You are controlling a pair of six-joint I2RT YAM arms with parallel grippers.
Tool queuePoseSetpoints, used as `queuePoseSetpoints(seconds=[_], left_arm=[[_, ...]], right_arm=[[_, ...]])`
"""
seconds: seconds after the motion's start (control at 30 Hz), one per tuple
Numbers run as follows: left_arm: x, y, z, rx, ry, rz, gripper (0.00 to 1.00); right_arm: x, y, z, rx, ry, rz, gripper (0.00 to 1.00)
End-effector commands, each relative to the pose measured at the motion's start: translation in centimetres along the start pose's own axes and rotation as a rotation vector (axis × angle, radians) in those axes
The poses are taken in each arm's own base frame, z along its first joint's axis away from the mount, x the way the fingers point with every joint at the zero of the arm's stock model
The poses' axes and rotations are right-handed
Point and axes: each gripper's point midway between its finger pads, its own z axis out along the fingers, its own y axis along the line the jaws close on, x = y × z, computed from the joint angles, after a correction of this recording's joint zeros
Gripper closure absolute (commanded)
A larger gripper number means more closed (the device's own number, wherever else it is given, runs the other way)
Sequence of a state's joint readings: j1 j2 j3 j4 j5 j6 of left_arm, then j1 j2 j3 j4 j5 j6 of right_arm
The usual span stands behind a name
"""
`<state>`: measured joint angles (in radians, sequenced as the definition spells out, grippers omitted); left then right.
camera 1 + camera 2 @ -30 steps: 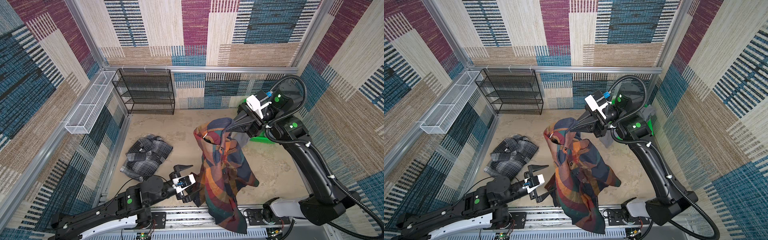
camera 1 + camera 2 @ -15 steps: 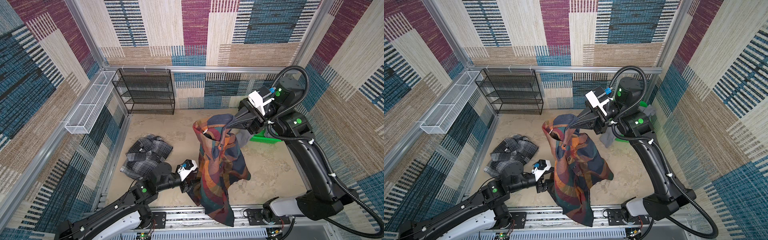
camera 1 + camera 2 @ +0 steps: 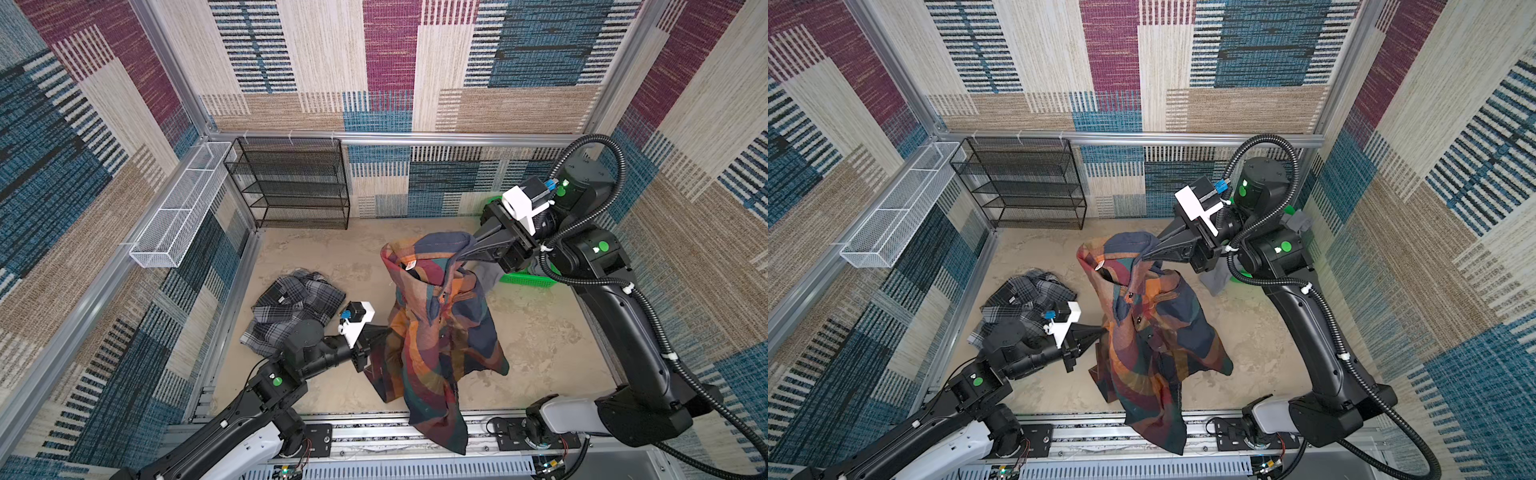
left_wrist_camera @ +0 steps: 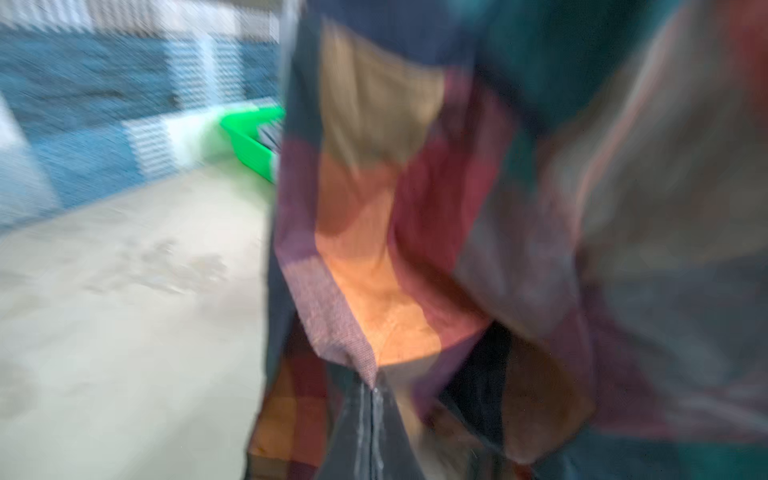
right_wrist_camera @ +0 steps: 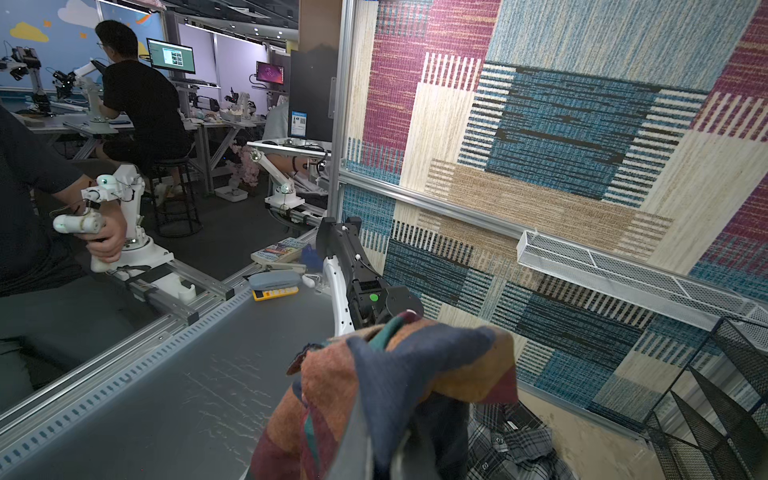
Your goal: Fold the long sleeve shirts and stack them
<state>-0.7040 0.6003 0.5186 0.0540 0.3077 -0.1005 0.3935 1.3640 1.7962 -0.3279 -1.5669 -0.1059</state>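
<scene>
Since a second ago our left gripper (image 3: pixel 383 332) has pushed in from beside the hanging cloth and gone from spread wide to clenched; in the left wrist view its jaws meet on a pinch of the large plaid shirt (image 4: pixel 374 249), at the edge nearest it; the right gripper (image 3: pixel 462 252) has drifted only a little and stays clamped on the same shirt near the collar, its tips buried in a fold in both top views. So we now hold the large plaid shirt (image 3: pixel 436 332) at two points; it hangs below the right gripper, its lowest tail draped over the front rail (image 3: pixel 353 432); whether its side corner touches the table (image 3: pixel 540 332) we cannot tell; the left gripper grips it lower down, about mid-height. The grey plaid shirt (image 3: pixel 295 307) lies crumpled just behind the left gripper's wrist, well apart from the right gripper, with nothing holding it. We judge the task barely begun; neither shirt is spread flat, no fold is made, nothing is stacked; what remains is laying this one out, folding it, then doing the same with the grey one and stacking the two.
</scene>
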Motion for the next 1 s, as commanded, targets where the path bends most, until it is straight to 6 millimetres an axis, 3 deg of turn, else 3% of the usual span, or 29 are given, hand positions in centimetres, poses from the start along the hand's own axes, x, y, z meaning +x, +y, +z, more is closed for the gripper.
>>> queuePoseSetpoints(seconds=[0.0, 0.07, 0.17, 0.27, 0.33, 0.43, 0.5, 0.6, 0.73, 0.8, 0.87, 0.97], left_arm=[[-5.4, 5.0, -3.3, -0.311, -0.137, 0.091, 1.00], [-9.2, 7.2, -5.9, -0.474, -0.194, 0.143, 1.00], [-13.9, 7.4, -8.3, -0.550, -0.200, 0.205, 1.00], [-17.2, 6.4, -9.8, -0.558, -0.175, 0.256, 1.00], [-19.3, 5.9, -11.2, -0.582, -0.177, 0.282, 1.00], [-22.1, 4.7, -12.8, -0.590, -0.192, 0.384, 1.00], [-23.8, 4.2, -13.5, -0.600, -0.227, 0.444, 1.00], [-24.1, 3.5, -12.5, -0.549, -0.201, 0.525, 1.00], [-23.0, 2.9, -10.4, -0.456, -0.152, 0.510, 1.00], [-22.0, 2.5, -9.3, -0.397, -0.116, 0.502, 1.00], [-20.7, 2.2, -7.8, -0.328, -0.057, 0.479, 1.00], [-18.4, 2.3, -5.4, -0.252, 0.045, 0.388, 1.00]], right_arm=[[0.8, 0.5, -0.8, -0.051, 0.007, -0.035, 1.00], [1.6, -1.6, -1.4, 0.050, 0.010, -0.039, 1.00], [3.2, -5.4, -3.3, 0.238, -0.015, 0.002, 1.00], [5.1, -9.8, -7.0, 0.462, -0.082, 0.076, 1.00], [6.9, -12.5, -10.6, 0.626, -0.153, 0.162, 1.00], [9.6, -14.1, -14.5, 0.735, -0.256, 0.279, 1.00], [11.0, -14.9, -15.7, 0.772, -0.290, 0.333, 0.95], [11.6, -15.4, -16.5, 0.816, -0.338, 0.392, 0.87], [11.8, -15.5, -17.2, 0.901, -0.347, 0.466, 0.54], [12.6, -15.9, -18.8, 1.045, -0.345, 0.535, 0.42], [14.6, -16.2, -21.0, 1.220, -0.328, 0.636, 0.35], [16.4, -15.5, -21.4, 1.291, -0.281, 0.751, 0.28]])
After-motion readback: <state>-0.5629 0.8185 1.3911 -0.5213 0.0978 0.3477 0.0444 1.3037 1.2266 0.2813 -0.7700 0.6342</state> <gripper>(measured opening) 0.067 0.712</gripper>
